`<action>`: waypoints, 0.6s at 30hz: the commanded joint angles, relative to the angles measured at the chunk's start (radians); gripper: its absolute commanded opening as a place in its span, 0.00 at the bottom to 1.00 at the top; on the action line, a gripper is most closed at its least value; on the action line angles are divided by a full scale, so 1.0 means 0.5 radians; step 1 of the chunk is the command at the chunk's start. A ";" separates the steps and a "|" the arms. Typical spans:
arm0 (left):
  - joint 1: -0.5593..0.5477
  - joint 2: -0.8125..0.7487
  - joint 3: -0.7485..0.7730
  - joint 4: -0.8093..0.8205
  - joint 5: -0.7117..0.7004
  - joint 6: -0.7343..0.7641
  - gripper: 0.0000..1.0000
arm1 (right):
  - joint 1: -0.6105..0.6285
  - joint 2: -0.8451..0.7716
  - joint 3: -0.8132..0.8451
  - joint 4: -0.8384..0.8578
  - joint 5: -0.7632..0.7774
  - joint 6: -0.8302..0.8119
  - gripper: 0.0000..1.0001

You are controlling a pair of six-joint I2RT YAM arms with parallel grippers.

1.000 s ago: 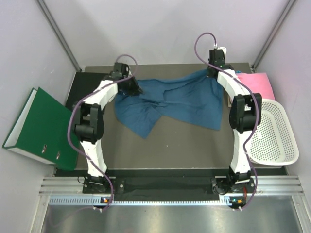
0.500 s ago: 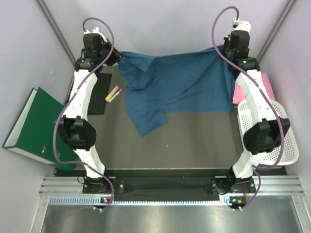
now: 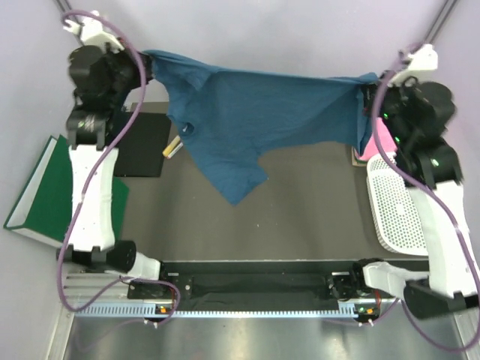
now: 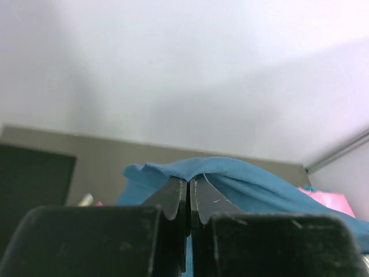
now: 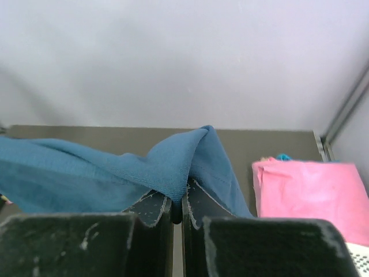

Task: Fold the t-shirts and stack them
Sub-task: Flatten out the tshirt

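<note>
The blue shirt (image 3: 255,120) hangs spread in the air across the far side, from ten to two o'clock. The left gripper (image 3: 147,66) is clamped on its ten o'clock end, and the right gripper (image 3: 366,91) is clamped on its two o'clock end. The pink shirt (image 5: 311,196) lies at three o'clock.

A teal shirt (image 3: 255,120) of soft, matt knit cloth shows a fine weave up close. Right of it are a pink shirt (image 5: 311,196) of smooth matt cloth and a glossy white plastic mesh basket (image 3: 390,217). Left of it is a smooth green binder (image 3: 34,199), and beneath it the matt grey-brown desk (image 3: 300,225).
</note>
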 commanded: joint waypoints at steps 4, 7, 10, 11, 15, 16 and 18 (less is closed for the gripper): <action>0.031 -0.496 0.057 -0.003 -0.274 0.264 0.00 | 0.031 -0.606 0.080 -0.141 -0.192 -0.078 0.00; 0.031 -0.687 -0.010 -0.012 -0.253 0.264 0.00 | 0.031 -0.778 0.141 -0.270 -0.195 -0.071 0.00; 0.025 -0.862 -0.004 -0.046 -0.277 0.289 0.00 | 0.031 -0.922 0.200 -0.389 -0.186 -0.068 0.00; 0.022 -0.883 0.014 -0.052 -0.274 0.289 0.00 | 0.031 -0.938 0.197 -0.405 -0.174 -0.059 0.00; 0.010 -0.880 0.094 -0.058 -0.250 0.289 0.00 | 0.028 -0.987 0.032 -0.393 -0.134 -0.041 0.00; 0.007 -0.859 0.109 -0.061 -0.241 0.286 0.00 | 0.031 -0.996 -0.023 -0.350 -0.127 -0.029 0.00; 0.000 -0.779 0.131 -0.092 -0.216 0.292 0.00 | 0.034 -0.996 -0.207 -0.292 -0.115 -0.004 0.00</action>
